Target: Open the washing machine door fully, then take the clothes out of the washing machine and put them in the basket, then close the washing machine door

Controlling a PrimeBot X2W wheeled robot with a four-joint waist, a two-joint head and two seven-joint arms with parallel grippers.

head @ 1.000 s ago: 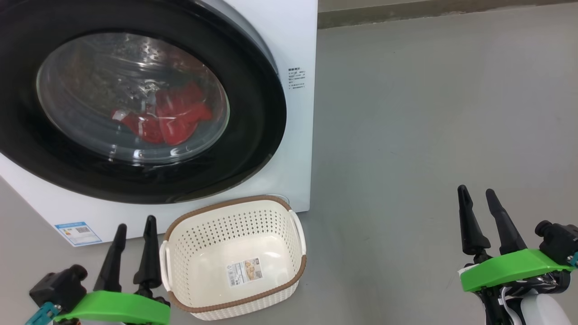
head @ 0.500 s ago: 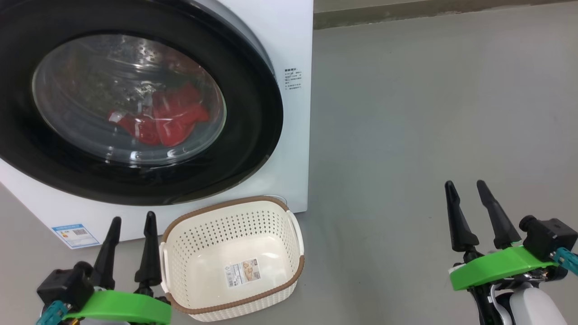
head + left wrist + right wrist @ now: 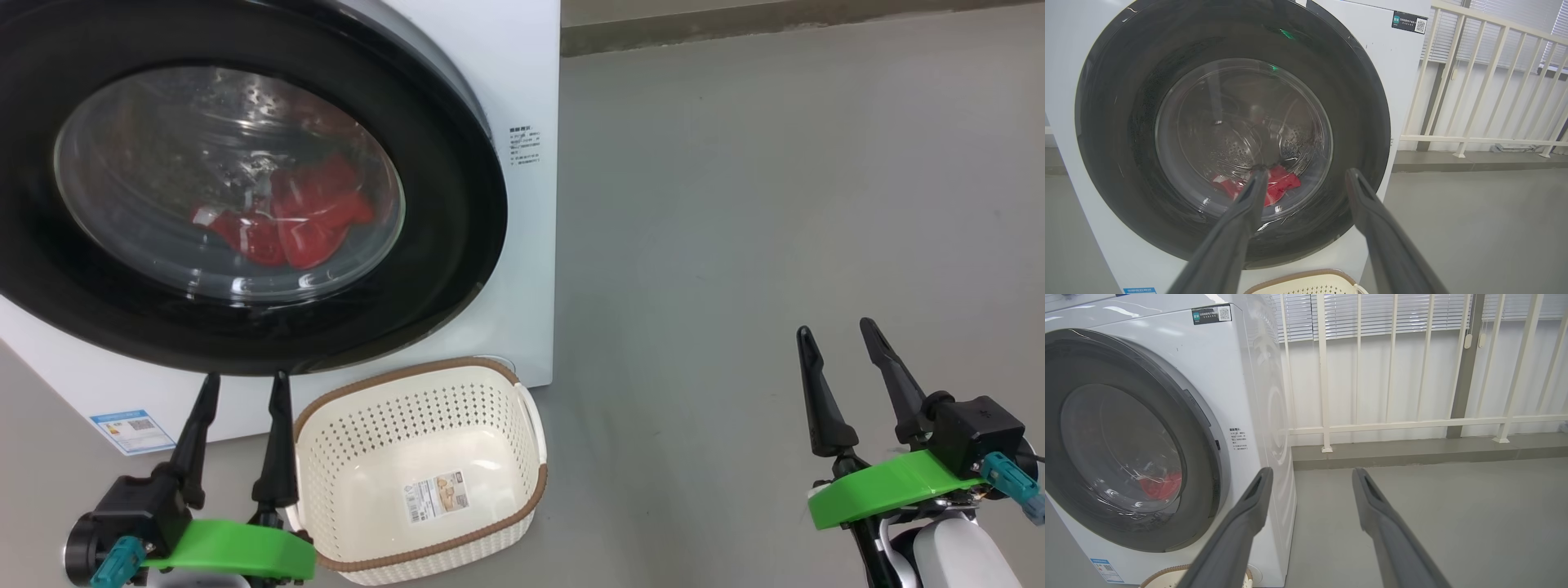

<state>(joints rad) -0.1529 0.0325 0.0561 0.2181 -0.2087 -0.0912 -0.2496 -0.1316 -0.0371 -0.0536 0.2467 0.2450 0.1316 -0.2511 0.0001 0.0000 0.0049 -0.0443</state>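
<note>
Both tools gape wide and hold nothing. Head view: the left tool (image 3: pixel 247 380) sits at lower left, just beside the basket (image 3: pixel 408 369); the right tool (image 3: pixel 835 328) at lower right, well apart, over bare floor (image 3: pixel 735 204). The washing machine door (image 3: pixel 457 212) takes the upper left, looking shut against the washing machine (image 3: pixel 531 73) — red clothes (image 3: pixel 302 220) lie behind its glass (image 3: pixel 163 147). Left wrist view: this tool points at the door's lower half, clothes low in the drum (image 3: pixel 1233 151). Right wrist view: a dark recess (image 3: pixel 1198 410) shows along the door's right edge, centre left — probably the place to hook and pull. Expect the door stiff and weighty; the clothes look light and limp, easily pinched at a fold.
</note>
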